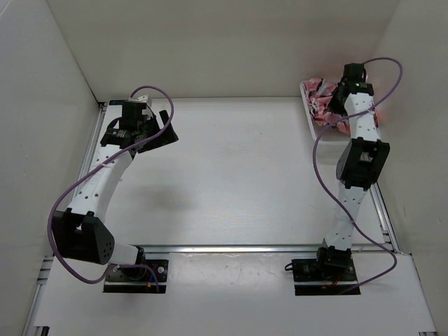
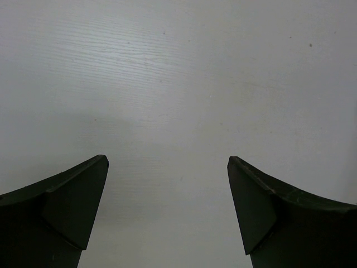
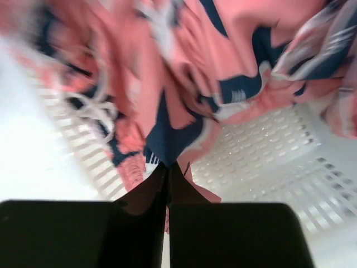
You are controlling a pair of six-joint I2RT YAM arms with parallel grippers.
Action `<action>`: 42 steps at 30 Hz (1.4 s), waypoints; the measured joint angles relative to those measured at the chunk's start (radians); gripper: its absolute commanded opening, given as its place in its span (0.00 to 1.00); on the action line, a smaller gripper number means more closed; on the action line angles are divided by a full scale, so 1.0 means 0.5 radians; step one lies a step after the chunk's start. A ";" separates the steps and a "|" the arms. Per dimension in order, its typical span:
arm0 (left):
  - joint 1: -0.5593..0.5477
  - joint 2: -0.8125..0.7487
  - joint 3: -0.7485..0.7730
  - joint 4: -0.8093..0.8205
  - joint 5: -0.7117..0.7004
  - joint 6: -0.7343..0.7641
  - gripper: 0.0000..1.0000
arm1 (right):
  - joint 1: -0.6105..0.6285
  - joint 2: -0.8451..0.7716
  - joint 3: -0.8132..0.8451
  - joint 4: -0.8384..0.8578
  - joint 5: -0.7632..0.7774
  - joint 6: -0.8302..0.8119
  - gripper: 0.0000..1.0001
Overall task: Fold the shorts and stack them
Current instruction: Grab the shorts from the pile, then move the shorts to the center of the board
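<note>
At the surface's (image 1: pixel 238 175) far-right corner, the right pincer (image 3: pixel 168 167) is clamped on the shorts (image 3: pixel 223 44) in the basket (image 3: pixel 268 145). The left pincer (image 2: pixel 167 162) stands apart near the far-left edge.

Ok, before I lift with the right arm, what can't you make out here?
Right wrist view: the shorts are blurred and cut off by the frame edges; how many pairs is unclear. The shut right gripper hides how much fabric it pinches.
Top view: the right arm covers part of the shorts and basket, and the right gripper partly.
Left wrist view: only bare table between the open left gripper fingers.
</note>
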 measured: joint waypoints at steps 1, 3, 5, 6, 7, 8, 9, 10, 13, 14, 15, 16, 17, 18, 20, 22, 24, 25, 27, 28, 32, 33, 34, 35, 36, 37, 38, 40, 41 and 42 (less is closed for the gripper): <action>-0.003 -0.005 0.000 -0.003 0.003 -0.008 1.00 | 0.005 -0.071 0.002 -0.003 -0.003 -0.002 0.00; -0.004 -0.011 0.003 -0.005 0.023 -0.040 1.00 | 0.015 -0.246 0.066 -0.026 -0.077 -0.006 0.00; -0.008 -0.011 0.005 -0.004 0.063 -0.069 1.00 | 0.031 -0.415 0.207 -0.002 -0.186 0.001 0.00; -0.008 -0.011 0.005 -0.005 0.081 -0.082 1.00 | 0.040 -0.532 0.256 0.045 -0.266 0.010 0.00; -0.010 -0.011 0.005 -0.005 0.093 -0.088 1.00 | 0.053 -0.650 0.273 0.095 -0.342 0.018 0.00; -0.010 -0.011 0.005 -0.006 0.106 -0.091 1.00 | 0.079 -0.770 0.285 0.138 -0.414 0.024 0.00; -0.010 -0.011 0.005 -0.012 0.118 -0.095 1.00 | 0.118 -0.883 0.307 0.176 -0.486 0.029 0.00; -0.005 -0.011 0.005 -0.029 0.127 -0.095 1.00 | 0.177 -0.986 0.330 0.214 -0.555 0.026 0.00; 0.038 -0.011 0.009 -0.102 0.152 -0.095 1.00 | 0.478 -1.225 0.324 0.298 -0.655 -0.026 0.00; 0.068 -0.011 0.019 -0.128 0.157 -0.095 1.00 | 0.636 -1.289 0.285 0.321 -0.662 -0.061 0.00; 0.107 -0.011 0.043 -0.165 0.158 -0.095 1.00 | 0.792 -1.344 0.230 0.326 -0.669 -0.101 0.00; 0.146 -0.011 0.076 -0.201 0.156 -0.095 1.00 | 0.932 -1.371 0.185 0.314 -0.688 -0.140 0.00; 0.195 -0.011 0.121 -0.236 0.150 -0.095 1.00 | 1.064 -1.386 0.118 0.314 -0.688 -0.161 0.00; 0.252 -0.011 0.195 -0.285 0.138 -0.095 1.00 | 1.171 -1.406 0.014 0.319 -0.687 -0.179 0.00; 0.359 -0.018 0.325 -0.337 0.108 -0.095 1.00 | 1.334 -1.425 -0.251 0.330 -0.674 -0.183 0.00; 0.478 -0.042 0.455 -0.384 0.093 -0.092 1.00 | 1.466 -1.462 -0.678 0.388 -0.650 -0.156 0.00; 0.577 -0.068 0.558 -0.438 0.080 -0.087 1.00 | 1.563 -1.419 -1.022 0.370 -0.605 -0.082 0.35; 0.620 -0.083 0.600 -0.460 0.080 -0.079 1.00 | 1.595 -1.382 -1.157 0.354 -0.587 -0.048 0.53; 0.664 -0.114 0.638 -0.490 0.082 -0.065 1.00 | 1.626 -1.293 -1.318 0.275 -0.555 0.002 0.80; 0.668 -0.128 0.638 -0.506 0.091 -0.054 1.00 | 1.631 -1.264 -1.367 0.243 -0.524 0.011 0.85; 0.640 -0.172 0.515 -0.513 0.238 -0.009 0.93 | 1.625 -1.334 -1.472 0.190 -0.305 0.043 0.85; 0.614 -0.177 0.453 -0.511 0.278 0.004 0.86 | 1.614 -1.388 -1.491 0.198 -0.256 0.063 0.79; 0.568 -0.176 0.388 -0.507 0.317 0.013 0.84 | 1.602 -1.462 -1.518 0.208 -0.214 0.079 0.75; 0.507 -0.170 0.313 -0.494 0.358 0.018 0.81 | 1.581 -1.546 -1.551 0.216 -0.175 0.101 0.73; 0.434 -0.165 0.233 -0.478 0.403 0.019 0.80 | 1.551 -1.633 -1.586 0.219 -0.148 0.124 0.73; 0.345 -0.150 0.159 -0.468 0.434 0.012 0.79 | 1.518 -1.712 -1.624 0.230 -0.130 0.151 0.73; 0.247 -0.128 0.095 -0.451 0.460 0.000 0.79 | 1.483 -1.778 -1.665 0.245 -0.118 0.179 0.76; 0.027 -0.063 0.011 -0.427 0.510 -0.014 0.90 | 1.405 -1.863 -1.740 0.259 -0.137 0.230 0.87; -0.085 -0.024 -0.008 -0.411 0.512 -0.029 0.93 | 1.368 -1.880 -1.781 0.264 -0.166 0.260 0.91; -0.182 0.013 -0.018 -0.392 0.507 -0.045 0.95 | 1.341 -1.884 -1.827 0.271 -0.193 0.289 0.94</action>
